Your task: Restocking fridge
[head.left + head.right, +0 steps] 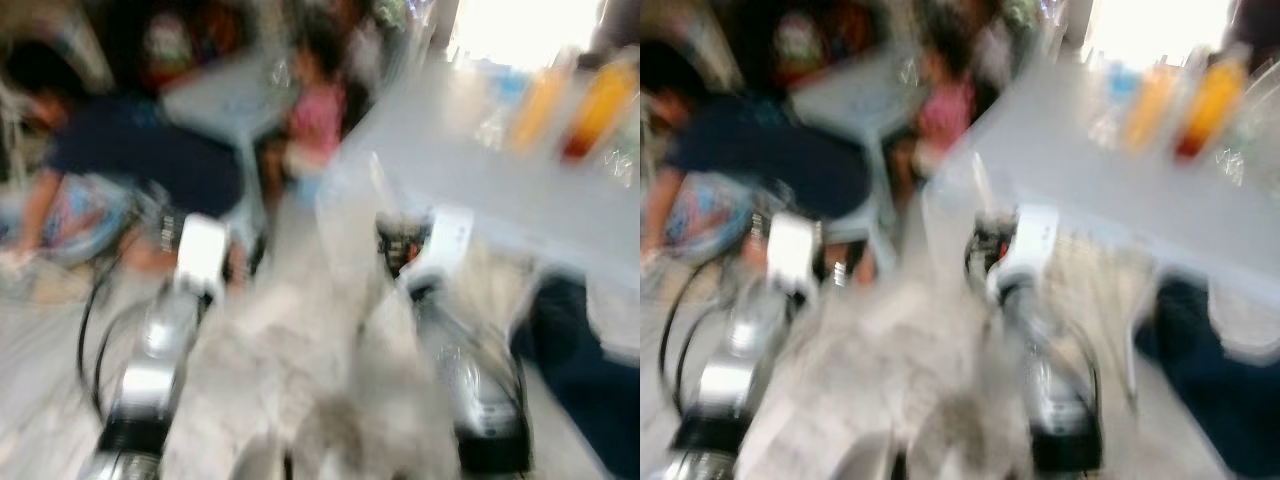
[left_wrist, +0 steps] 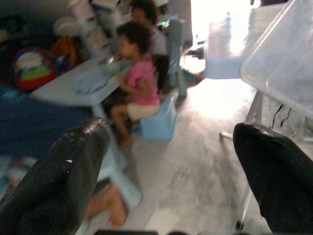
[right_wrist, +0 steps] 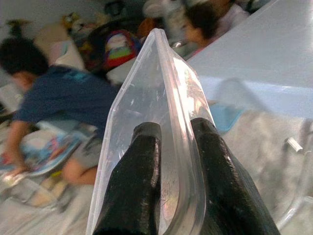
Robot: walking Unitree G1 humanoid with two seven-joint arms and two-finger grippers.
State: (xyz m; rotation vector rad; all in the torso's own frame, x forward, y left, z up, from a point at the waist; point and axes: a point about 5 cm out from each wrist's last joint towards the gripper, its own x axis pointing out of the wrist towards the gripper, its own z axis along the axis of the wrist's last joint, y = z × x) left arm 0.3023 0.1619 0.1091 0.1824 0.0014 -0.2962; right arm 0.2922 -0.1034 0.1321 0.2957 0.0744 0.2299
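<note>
**A:** The clear plastic bin (image 3: pixel 151 122) is hanging off your right pincer (image 3: pixel 173 142), whose two black fingers are clamping on its rim, one on each face of the wall. In the head views it is showing as a pale see-through box in front of the right arm, beside the white counter (image 1: pixel 450 150).

**B:** And the left one?

**A:** Your left pincer (image 2: pixel 171 161) is gaping wide, gripping nothing, pointing out across the room. Since the whole bin is riding on a thin rim pinch, I judge it may swing or slip, so you should be walking slowly and keeping the wrist level.

**B:** The head views are smearing badly.

**A:** Yes, so you are steering half blind. Orange and red bottles (image 1: pixel 570 110) are standing on the counter. A person in dark blue (image 1: pixel 130 160) is bending low on the floor, and a child in pink (image 2: pixel 139 83) is sitting at a small table (image 2: pixel 68 88), so give both a wide berth.
</note>
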